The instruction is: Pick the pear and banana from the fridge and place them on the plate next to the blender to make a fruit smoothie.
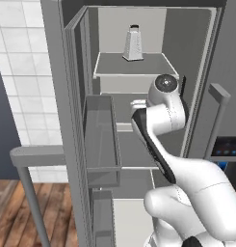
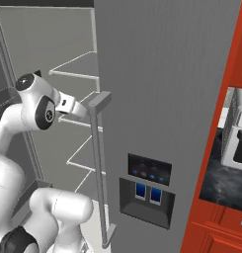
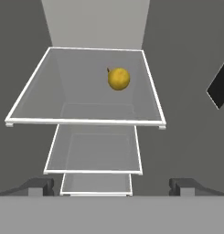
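Fridge (image 1: 196, 58) open; pear (image 3: 119, 78) on far shelf, prob. untouched; gripper (image 3: 111, 186) fingers spread wide, empty; banana, plate left.

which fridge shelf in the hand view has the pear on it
The largest glass shelf, topmost in the hand view: the pear sits toward its far right. The two smaller shelves showing below it are bare.

Metal box grater (image 1: 133, 44) stands upright on a top shelf, toward the back, nothing beside it. White tiled wall (image 1: 16, 77) to the left, wood plank floor (image 1: 23, 210) below it w/ a dark strip along the wall edge. On the right, red cabinet panel (image 2: 226, 148) runs top to bottom; set in it is a dark, marbled surface w/ a pale grey boxy item (image 2: 236, 138), poss. a sink, too cropped to tell.
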Controlling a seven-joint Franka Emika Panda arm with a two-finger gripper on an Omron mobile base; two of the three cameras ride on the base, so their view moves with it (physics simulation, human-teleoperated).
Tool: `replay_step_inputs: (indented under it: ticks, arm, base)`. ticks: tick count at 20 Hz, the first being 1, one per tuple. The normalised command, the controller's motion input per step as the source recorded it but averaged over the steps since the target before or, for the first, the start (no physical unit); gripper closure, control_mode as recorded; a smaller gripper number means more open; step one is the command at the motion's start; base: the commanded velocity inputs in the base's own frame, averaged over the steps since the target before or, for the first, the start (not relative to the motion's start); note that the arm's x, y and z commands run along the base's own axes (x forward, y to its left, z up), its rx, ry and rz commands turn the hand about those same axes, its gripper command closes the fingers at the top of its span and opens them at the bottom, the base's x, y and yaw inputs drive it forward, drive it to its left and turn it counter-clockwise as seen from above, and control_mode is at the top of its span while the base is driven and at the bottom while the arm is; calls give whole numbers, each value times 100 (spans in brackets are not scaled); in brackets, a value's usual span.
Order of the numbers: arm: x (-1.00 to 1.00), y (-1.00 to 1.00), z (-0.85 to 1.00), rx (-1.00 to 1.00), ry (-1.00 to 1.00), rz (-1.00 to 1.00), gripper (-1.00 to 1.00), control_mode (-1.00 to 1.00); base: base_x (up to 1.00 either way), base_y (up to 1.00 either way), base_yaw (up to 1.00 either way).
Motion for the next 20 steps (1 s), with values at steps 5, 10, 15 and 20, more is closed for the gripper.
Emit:
replay_step_inputs:
  ticks: [5, 10, 15, 20]
  arm:
    - [74, -2, -24, 0, 0, 0, -100, -100]
    - [61, -7, -35, 3, 6, -1, -100, -100]
    - [45, -19, -37, 0, 5, -4, -100, -100]
    - [53, -27, -16, 1, 4, -12, -100, -100]
  base:
    - [0, 0, 0]
    - [0, 0, 0]
    - [0, 0, 0]
    - [0, 0, 0]
